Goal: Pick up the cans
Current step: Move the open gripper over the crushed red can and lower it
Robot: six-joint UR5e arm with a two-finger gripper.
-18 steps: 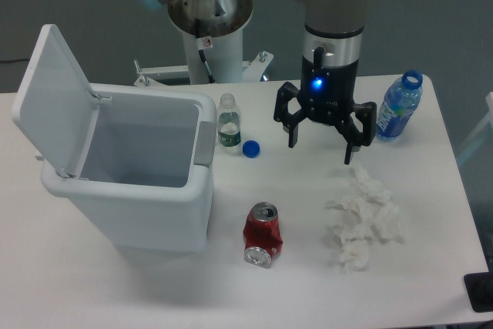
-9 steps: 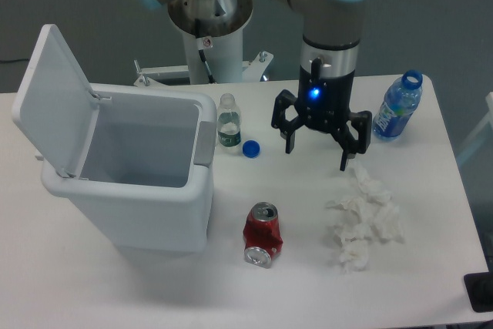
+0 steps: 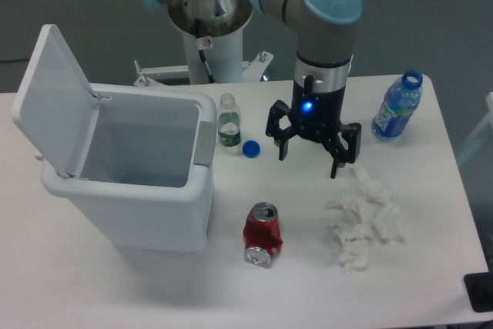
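Lying on the table (image 3: 431, 267) on its side: the red can (image 3: 263, 234), dented, pull-tab end facing up toward the hand, just right of the white bin (image 3: 131, 182) and its near corner. Likely light and empty, thin-walled, giving under pressure; smooth painted metal, probably slippery and prone to rolling. Best taken across the crumpled red body between the silver ends, closing gently. Hovering up and to the right of the can, well apart from it: the hand (image 3: 308, 153), fingers spread wide, holding nothing. Lying right of the can: crumpled white tissue (image 3: 362, 225). Standing beyond the can: a small clear bottle (image 3: 228, 122), blue cap (image 3: 250, 148) beside it.
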